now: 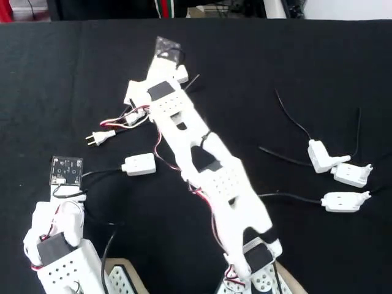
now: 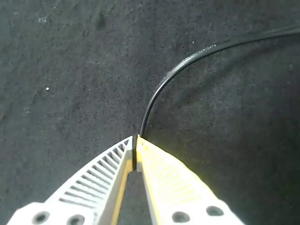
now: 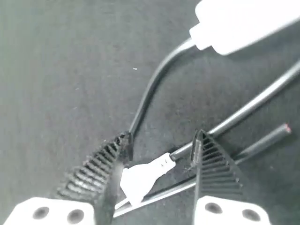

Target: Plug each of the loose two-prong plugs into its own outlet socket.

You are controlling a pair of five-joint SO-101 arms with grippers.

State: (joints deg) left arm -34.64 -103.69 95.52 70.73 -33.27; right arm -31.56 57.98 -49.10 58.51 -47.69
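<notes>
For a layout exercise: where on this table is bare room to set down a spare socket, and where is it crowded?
Free: the table's far left corner beyond the plug, and the near right corner in front of the sockets. Crowded: around the right gripper.

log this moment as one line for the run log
left gripper shut on black cable | right gripper open around white plug | plug not yet gripped

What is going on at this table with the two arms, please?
On a black cloth-covered table, the left claw is shut on a thin black cable. The right claw is open, straddling a small white plastic plug that lies on the cloth.
</notes>
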